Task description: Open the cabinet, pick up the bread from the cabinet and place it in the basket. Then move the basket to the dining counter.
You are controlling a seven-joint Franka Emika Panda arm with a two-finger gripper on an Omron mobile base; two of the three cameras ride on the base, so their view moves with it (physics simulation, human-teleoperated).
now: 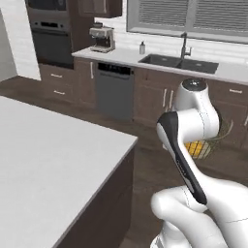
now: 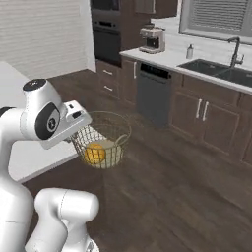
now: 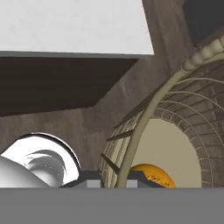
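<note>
The wire-mesh basket (image 2: 109, 131) hangs in the air above the floor, tilted, with my gripper (image 3: 119, 181) shut on its rim (image 3: 144, 122). The golden-orange bread (image 2: 94, 154) lies inside on the beige base (image 3: 175, 153), and its top edge peeks up in the hand view as well, bread (image 3: 153, 174). In the left base view the basket (image 1: 216, 137) and bread (image 1: 196, 148) peek out behind my arm. The white dining counter (image 1: 48, 160) spreads to my left, its corner close to the basket, and it fills the top of the hand view as the slab (image 3: 70, 26).
Across the dark wood floor (image 2: 187, 187) runs a worktop with a sink (image 1: 179, 63), a soap bottle (image 1: 142, 47) and a coffee machine (image 1: 102, 38). Below it sit a dishwasher (image 1: 115, 92) and brown cabinets (image 2: 199, 118). A wall oven (image 1: 51, 41) stands at the far left.
</note>
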